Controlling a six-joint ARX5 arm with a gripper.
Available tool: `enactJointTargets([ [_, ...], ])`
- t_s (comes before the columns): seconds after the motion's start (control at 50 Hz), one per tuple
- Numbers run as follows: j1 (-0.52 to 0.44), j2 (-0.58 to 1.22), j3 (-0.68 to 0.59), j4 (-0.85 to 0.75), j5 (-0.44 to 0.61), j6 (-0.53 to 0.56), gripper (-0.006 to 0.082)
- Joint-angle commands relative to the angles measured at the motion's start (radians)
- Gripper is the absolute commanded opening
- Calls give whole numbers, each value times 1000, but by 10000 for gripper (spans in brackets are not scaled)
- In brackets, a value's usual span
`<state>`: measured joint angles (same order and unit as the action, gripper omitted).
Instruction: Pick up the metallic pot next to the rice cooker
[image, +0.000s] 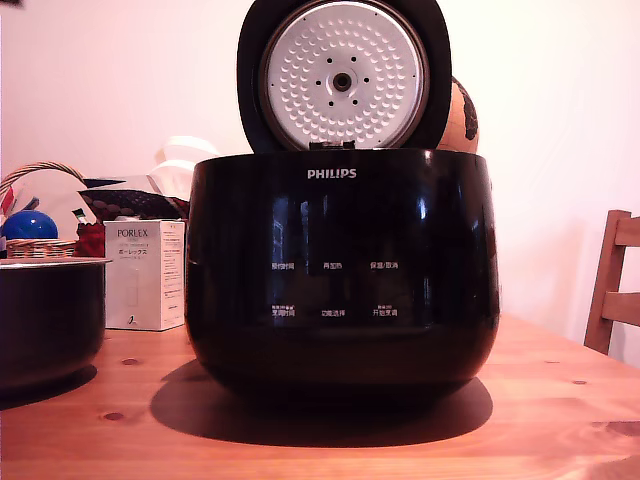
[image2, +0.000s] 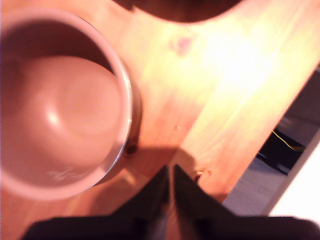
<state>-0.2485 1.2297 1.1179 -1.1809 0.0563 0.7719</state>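
Observation:
The rice cooker (image: 340, 270), glossy black with white PHILIPS lettering, stands mid-table with its lid (image: 343, 75) raised, showing the dimpled silver inner plate. The metallic pot (image: 50, 318), dark with a thin silvery rim, sits on the table at the exterior view's left, cut by the frame edge. In the wrist view I look down into the pot (image2: 60, 105), empty, beside a dark curve of the cooker (image2: 180, 10). My gripper (image2: 170, 182) hovers above the bare wood just outside the pot's rim, its dark fingers pressed together, shut on nothing. Only a tiny dark bit of the arm is in the exterior view, at the top left corner.
A white PORLEX box (image: 145, 275) stands behind the pot, with a wicker basket (image: 40, 215) holding a blue ball (image: 28, 225). A wooden chair (image: 612, 285) is at the exterior view's right. The table edge (image2: 250, 160) runs close to my gripper, floor beyond it.

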Motion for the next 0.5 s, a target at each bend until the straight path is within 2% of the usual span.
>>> enactJointTargets([
  [0.0, -7, 29, -2, 26, -5, 11, 464],
  [0.48, -7, 247, -2, 149, -38, 101, 472],
])
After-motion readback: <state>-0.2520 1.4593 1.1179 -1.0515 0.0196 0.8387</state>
